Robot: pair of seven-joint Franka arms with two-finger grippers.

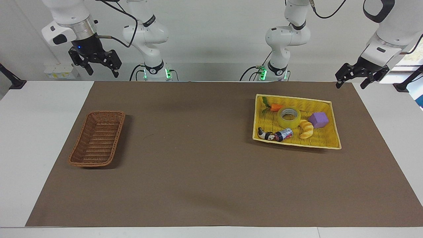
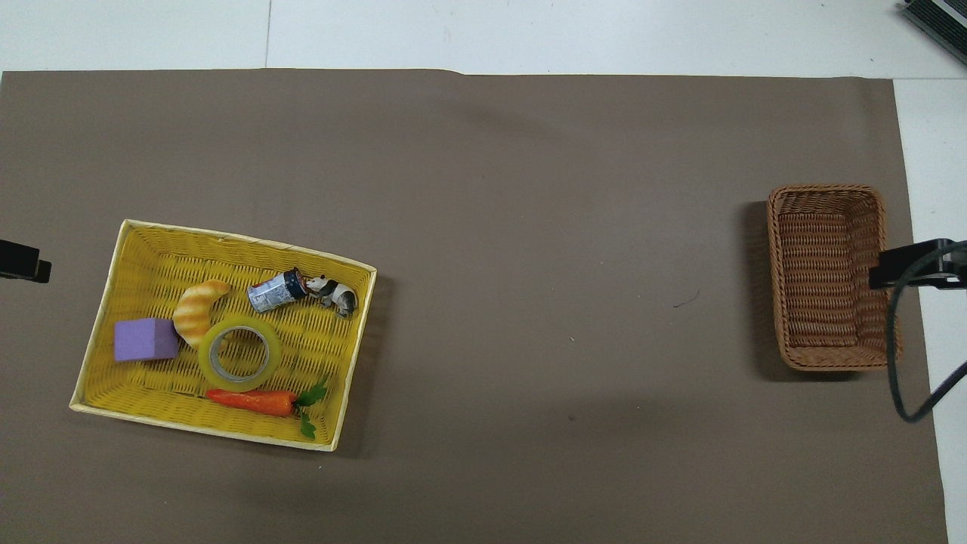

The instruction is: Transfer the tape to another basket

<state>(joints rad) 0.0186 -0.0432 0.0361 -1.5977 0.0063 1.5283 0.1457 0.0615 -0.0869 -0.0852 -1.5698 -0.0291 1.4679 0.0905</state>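
The tape [image 1: 288,118] lies flat in the yellow tray [image 1: 330,140] at the left arm's end of the table, between a carrot toy and a croissant toy. It also shows in the overhead view [image 2: 240,353]. The brown wicker basket [image 1: 99,112] stands empty at the right arm's end, and also shows in the overhead view [image 2: 825,189]. My left gripper [image 1: 351,85] is open and empty, raised over the mat's corner beside the tray. My right gripper [image 1: 102,70] is open and empty, raised high over the table's edge at the basket's end.
The tray [image 2: 106,302] also holds a croissant toy [image 1: 306,129], a purple cube [image 1: 319,119], a carrot toy [image 1: 274,107], a small can [image 1: 285,134] and a black-and-white figure [image 1: 265,134]. A brown mat [image 1: 198,158] covers the table between tray and basket.
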